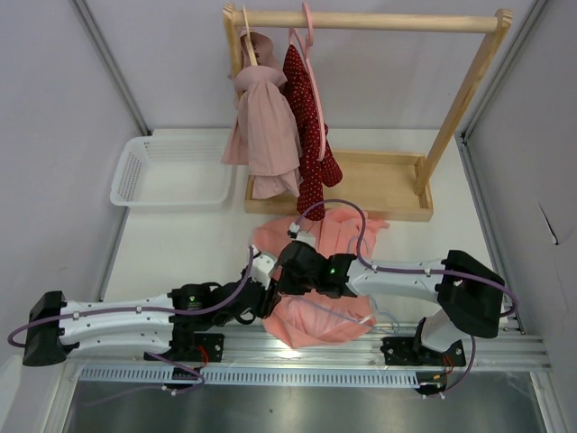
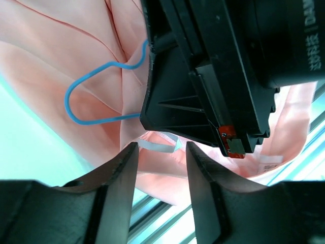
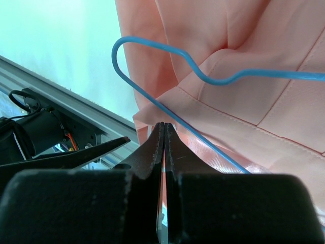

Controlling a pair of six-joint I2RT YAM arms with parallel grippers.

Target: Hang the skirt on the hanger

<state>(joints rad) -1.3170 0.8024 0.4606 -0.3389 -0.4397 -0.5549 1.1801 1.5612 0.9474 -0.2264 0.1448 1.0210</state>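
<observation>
The salmon-pink skirt (image 1: 311, 327) lies crumpled flat on the bench (image 1: 180, 244), just in front of the wooden rack (image 1: 469, 81), and both arms crowd in over its middle. The thin blue hanger (image 2: 66, 104) rests on top of the cloth, its hook curled out past a fold. The left hand (image 2: 161, 150) is released, its fingers standing apart just above the skirt's near edge with nothing between them. The right hand (image 3: 164, 126) is clenched tight, its tips pressed together right at the hem beside the blue wire; I cannot tell whether cloth is pinched there. On the rack hang a paler pink garment (image 1: 266, 126) and a dark red dotted garment (image 1: 306, 117); a white basket (image 1: 135, 176) sits to the left
</observation>
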